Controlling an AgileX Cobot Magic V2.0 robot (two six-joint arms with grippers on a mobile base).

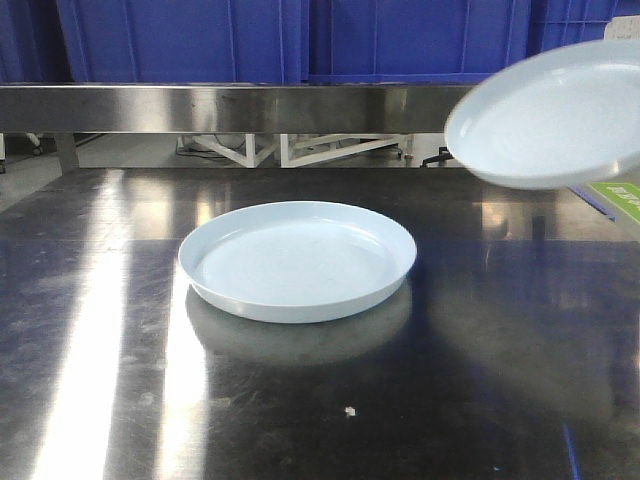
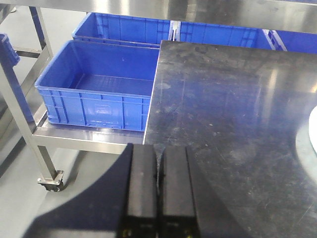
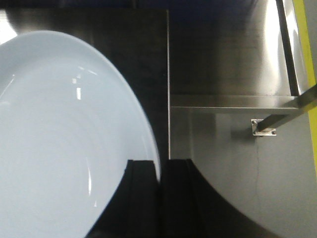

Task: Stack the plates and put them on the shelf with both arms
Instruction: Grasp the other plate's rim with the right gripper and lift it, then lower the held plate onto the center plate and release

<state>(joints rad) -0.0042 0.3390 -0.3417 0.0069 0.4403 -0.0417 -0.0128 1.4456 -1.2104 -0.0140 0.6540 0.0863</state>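
Above the steel table (image 1: 100,350), a pale blue-white round plate (image 1: 550,115) is held tilted, apparently rim-pinched by the right gripper (image 3: 160,166), for stacking onto its resting twin (image 1: 297,258); the left gripper (image 2: 158,148) is closed, empty.

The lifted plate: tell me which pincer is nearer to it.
Right. The right pincer clamps the rim of the lifted plate. The left pincer is shut and empty, away from that plate, at the edge of the table near a blue crate.
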